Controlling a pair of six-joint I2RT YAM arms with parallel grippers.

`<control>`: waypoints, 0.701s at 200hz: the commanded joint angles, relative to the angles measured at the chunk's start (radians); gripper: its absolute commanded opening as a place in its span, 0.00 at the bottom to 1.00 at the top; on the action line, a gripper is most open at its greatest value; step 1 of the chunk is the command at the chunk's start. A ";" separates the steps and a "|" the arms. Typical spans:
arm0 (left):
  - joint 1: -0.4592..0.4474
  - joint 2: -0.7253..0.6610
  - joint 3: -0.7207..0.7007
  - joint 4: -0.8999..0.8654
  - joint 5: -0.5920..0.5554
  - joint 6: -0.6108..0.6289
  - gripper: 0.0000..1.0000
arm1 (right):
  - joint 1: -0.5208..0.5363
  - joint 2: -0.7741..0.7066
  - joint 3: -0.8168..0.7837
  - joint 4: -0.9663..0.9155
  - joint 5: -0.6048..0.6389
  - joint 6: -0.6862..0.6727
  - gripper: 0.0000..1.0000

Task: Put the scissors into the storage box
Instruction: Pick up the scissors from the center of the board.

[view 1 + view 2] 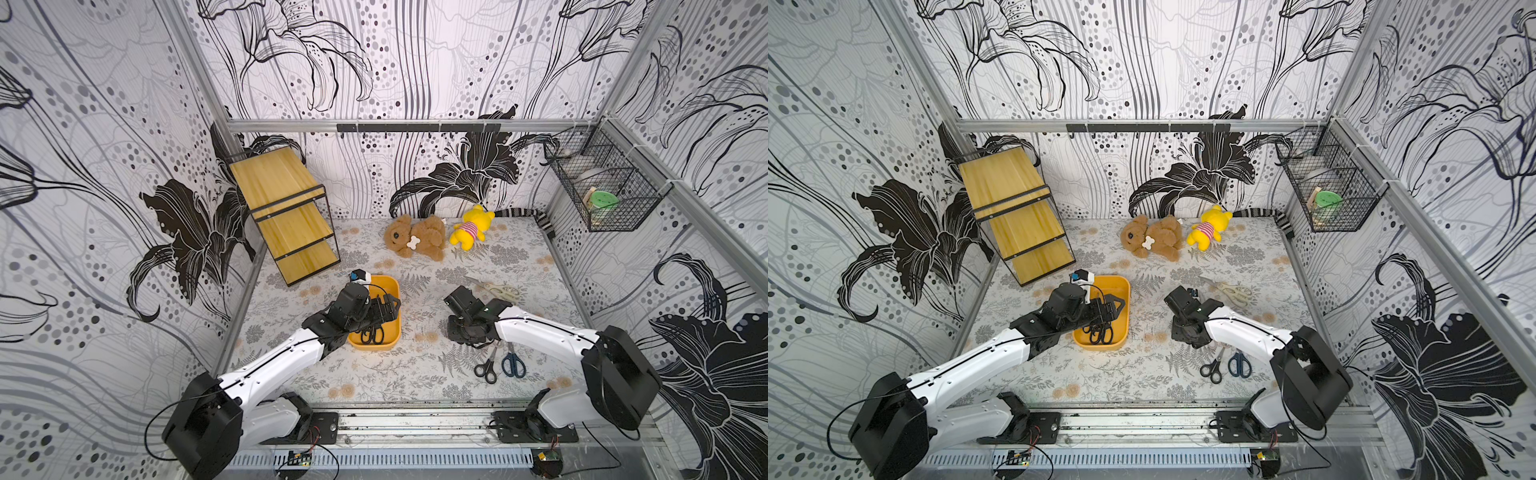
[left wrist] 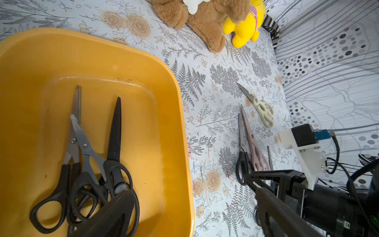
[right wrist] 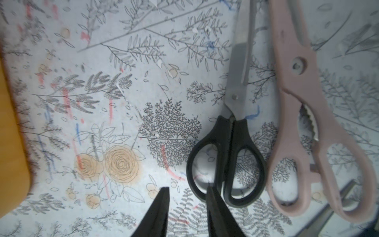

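Floral mat (image 3: pixel 98 127), right gripper (image 3: pixel 187 207) part-open over black scissors (image 3: pixel 227 156) handle

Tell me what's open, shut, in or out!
storage box: holds black scissors, shut.
left gripper: open, above box.
right gripper: open, by loose black scissors.
loose black scissors: shut, on table.
pinkish scissors: shut, on table.
cream scissors: shut, on table.
dark blue scissors: on table.

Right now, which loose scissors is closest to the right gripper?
The black-handled pair lying beside the pinkish pair: unlike the rest, it has the right gripper right at its handle loop.
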 commanded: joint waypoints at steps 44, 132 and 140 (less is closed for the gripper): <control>-0.003 -0.061 -0.053 0.016 -0.090 -0.034 0.97 | -0.010 0.097 0.033 0.024 -0.003 -0.065 0.30; -0.002 -0.084 -0.064 0.008 -0.136 -0.032 0.97 | -0.015 0.185 0.064 0.027 0.008 -0.112 0.22; 0.000 -0.084 -0.066 0.008 -0.138 -0.033 0.97 | -0.015 0.184 0.062 0.028 0.008 -0.113 0.20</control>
